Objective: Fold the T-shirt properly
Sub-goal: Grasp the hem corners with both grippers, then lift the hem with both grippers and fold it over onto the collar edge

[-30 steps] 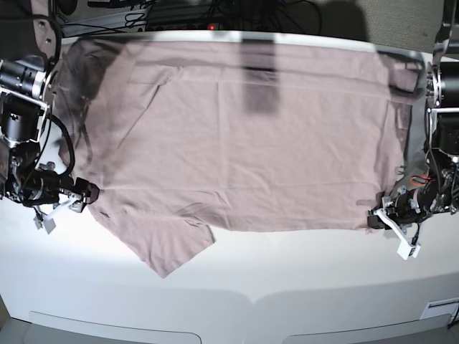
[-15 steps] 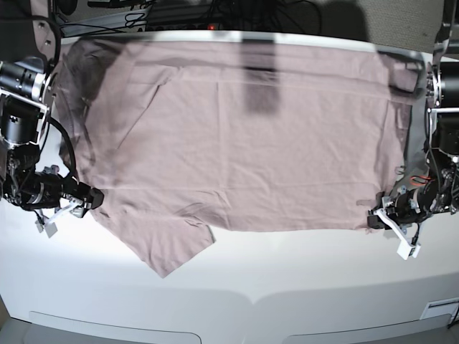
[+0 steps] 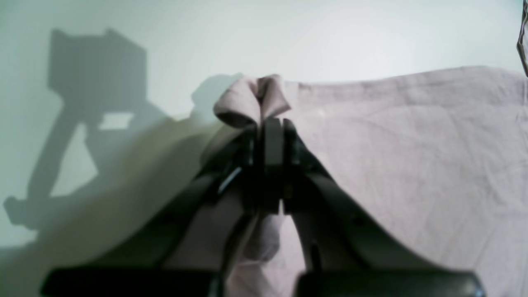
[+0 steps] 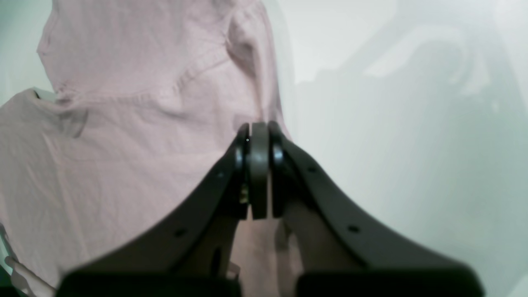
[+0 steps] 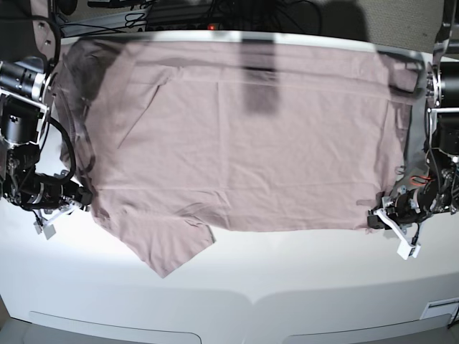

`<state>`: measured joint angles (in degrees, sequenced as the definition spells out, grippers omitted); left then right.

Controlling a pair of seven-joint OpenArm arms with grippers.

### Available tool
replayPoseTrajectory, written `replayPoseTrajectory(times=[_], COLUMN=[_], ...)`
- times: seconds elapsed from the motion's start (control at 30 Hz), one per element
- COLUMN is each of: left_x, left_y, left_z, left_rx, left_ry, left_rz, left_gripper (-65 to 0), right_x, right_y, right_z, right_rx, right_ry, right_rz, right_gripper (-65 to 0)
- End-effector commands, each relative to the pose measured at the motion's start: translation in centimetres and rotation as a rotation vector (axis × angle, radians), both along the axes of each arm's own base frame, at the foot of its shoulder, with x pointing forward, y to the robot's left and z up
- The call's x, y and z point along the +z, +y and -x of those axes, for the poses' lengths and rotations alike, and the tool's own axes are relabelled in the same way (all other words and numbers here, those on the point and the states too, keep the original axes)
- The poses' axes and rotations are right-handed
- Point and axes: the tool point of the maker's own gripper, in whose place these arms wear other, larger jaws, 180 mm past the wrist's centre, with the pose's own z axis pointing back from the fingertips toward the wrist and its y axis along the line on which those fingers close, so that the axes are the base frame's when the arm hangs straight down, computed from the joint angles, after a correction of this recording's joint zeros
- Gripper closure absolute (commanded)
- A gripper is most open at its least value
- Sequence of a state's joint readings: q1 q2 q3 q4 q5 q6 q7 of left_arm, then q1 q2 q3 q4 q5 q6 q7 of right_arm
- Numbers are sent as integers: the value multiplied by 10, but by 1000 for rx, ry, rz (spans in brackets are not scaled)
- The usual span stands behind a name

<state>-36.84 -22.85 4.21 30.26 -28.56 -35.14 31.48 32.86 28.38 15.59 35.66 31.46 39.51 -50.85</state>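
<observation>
The pink-mauve T-shirt [image 5: 237, 136] lies spread flat across the white table, with one sleeve [image 5: 172, 247] pointing toward the front edge. At the shirt's right front corner in the base view, my left gripper [image 5: 373, 218] is shut on the cloth. The left wrist view shows a small fold of fabric [image 3: 255, 101] bulging out past its closed tips [image 3: 270, 123]. My right gripper [image 5: 84, 196] is at the shirt's left edge. In the right wrist view its jaws [image 4: 258, 128] are pressed together on that edge of the shirt [image 4: 123, 123].
Bare white table [image 5: 287, 287] runs along the front below the shirt. Cables and dark equipment [image 5: 215, 14] sit behind the far edge. The arm bases and cameras [image 5: 21, 107] [image 5: 445, 107] stand at both sides.
My right gripper has gone from wide open to shut at the shirt's left edge. The left gripper and the shirt have stayed in place.
</observation>
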Motion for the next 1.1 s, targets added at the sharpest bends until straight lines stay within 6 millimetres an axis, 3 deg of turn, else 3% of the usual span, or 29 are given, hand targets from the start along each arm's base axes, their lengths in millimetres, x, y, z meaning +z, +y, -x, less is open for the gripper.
replayPoseTrajectory(times=[0.0,0.4,0.83,1.07], left_x=[28,36,38,35], left_y=[6,7,2,-9], left_z=[-21,-28,-23,-8], left_rx=[11,30,-31,-56], left_ry=[-85,-143,-138,-177], left_rz=[9,21,-41,-84], left_gripper=[0,0,0,0], right_x=[27,67,57,53], right_y=[-9,-9,-9,-9], right_z=[-20,-53,-41,-19], right_rx=[-10,-7,9,73], right_ry=[-83,-170,-119,-163], right_rz=[10,13,17,138], right_gripper=[0,0,0,0])
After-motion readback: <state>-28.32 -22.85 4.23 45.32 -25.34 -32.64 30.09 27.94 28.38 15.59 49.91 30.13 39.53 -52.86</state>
